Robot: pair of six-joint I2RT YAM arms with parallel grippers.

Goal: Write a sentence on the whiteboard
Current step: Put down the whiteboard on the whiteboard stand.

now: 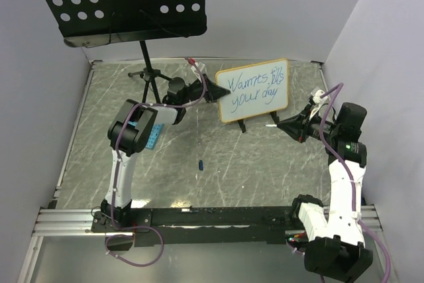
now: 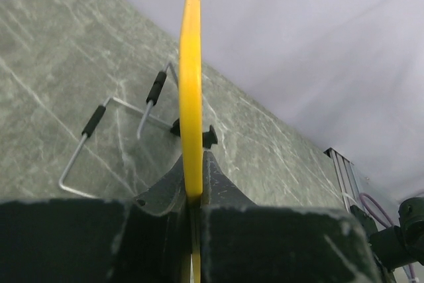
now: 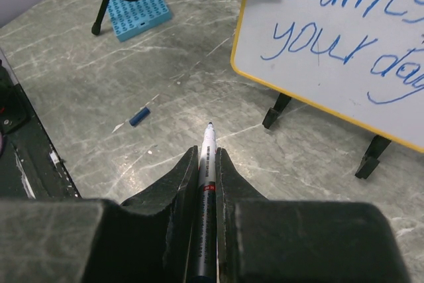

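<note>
Inspecting the scene, you find the small white rectangular whiteboard with the orange-tan frame [image 1: 281,101] held clear of its black feet at the far middle of the grey marbled counter [image 1: 199,137], the left fingers [image 1: 218,89] clamped on its left edge, holding it up. The right fingers [image 1: 286,125] are closed on a slim white marker pen [image 3: 207,177], its tip bare and held off the board, low to its right. The blue handwritten sentence [image 1: 255,85] fills two slanted lines, so the writing looks finished or nearly so.

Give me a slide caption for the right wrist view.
Right gripper shut on an uncapped marker, its tip off the whiteboard, where the sentence stands in blue.
</note>
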